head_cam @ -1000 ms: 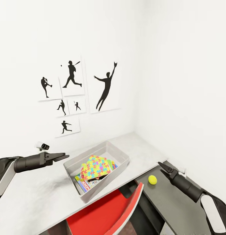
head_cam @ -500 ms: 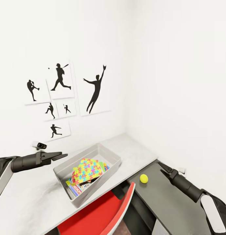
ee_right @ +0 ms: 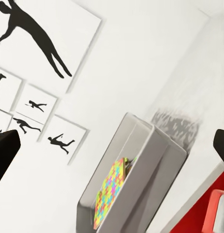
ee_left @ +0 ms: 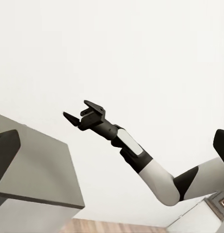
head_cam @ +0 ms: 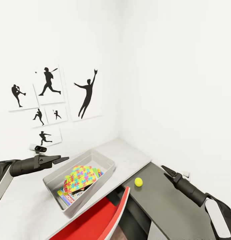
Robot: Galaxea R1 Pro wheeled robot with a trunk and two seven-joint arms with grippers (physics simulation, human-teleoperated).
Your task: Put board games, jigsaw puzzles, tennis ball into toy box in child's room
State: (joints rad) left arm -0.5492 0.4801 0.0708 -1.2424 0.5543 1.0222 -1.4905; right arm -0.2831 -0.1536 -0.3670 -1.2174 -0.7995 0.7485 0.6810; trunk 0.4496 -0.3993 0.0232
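White walls are framing both arms reaching forward, left pincer (head_cam: 63,159) hovering short of the toy box (head_cam: 105,162), right pincer (head_cam: 164,169) spread, both empty.

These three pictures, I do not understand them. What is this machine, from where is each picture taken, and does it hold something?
It is a simulated two-armed robot. The head view looks down over both arms; each wrist view looks along one gripper. The left gripper and right gripper are open and hold nothing. On the table stands the toy box, with a jigsaw puzzle lying on colourful boxes inside. The tennis ball lies on the lower dark unit, outside the box. A red chair stands in front.
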